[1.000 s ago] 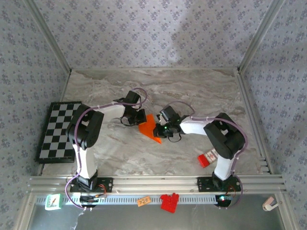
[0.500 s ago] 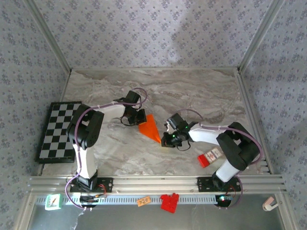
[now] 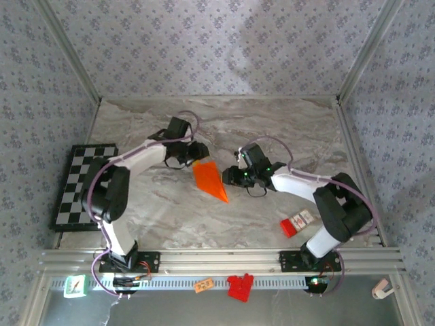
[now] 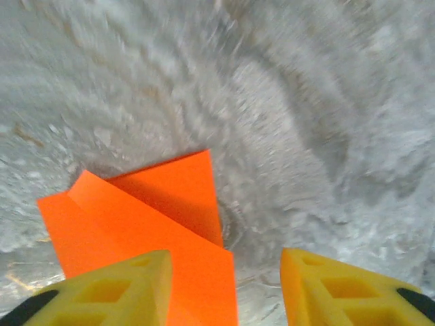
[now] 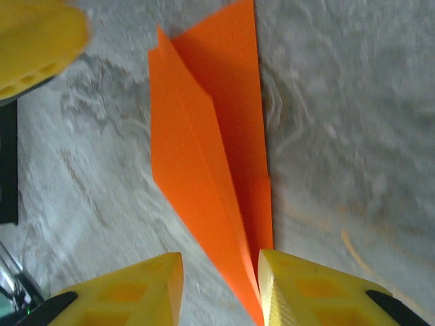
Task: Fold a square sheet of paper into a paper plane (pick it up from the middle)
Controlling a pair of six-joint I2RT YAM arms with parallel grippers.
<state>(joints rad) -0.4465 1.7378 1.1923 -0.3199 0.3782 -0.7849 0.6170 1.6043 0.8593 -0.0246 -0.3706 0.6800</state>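
Observation:
The square sheet of paper is folded into a slim, pointed orange paper plane (image 3: 209, 180) and lies on the marble table, its tip toward the near right. My left gripper (image 3: 195, 151) hovers at its wide back end. In the left wrist view the jaws (image 4: 228, 288) stand apart, with the orange paper (image 4: 149, 224) under the left finger and not pinched. My right gripper (image 3: 235, 176) sits just right of the plane. In the right wrist view its yellow fingers (image 5: 221, 288) are parted, and the plane's narrow end (image 5: 204, 156) runs between them, close to the right finger.
A checkerboard (image 3: 81, 187) lies at the table's left edge and a red-and-white box (image 3: 297, 223) at the near right. Red blocks (image 3: 239, 285) and a small orange tag (image 3: 203, 286) sit on the front rail. Patterned walls enclose the table on three sides.
Both grippers have opened and let go of the paper plane, which now lies on the table. The right gripper swung to the tip, then up and back beside it; the left rose and shifted slightly back.

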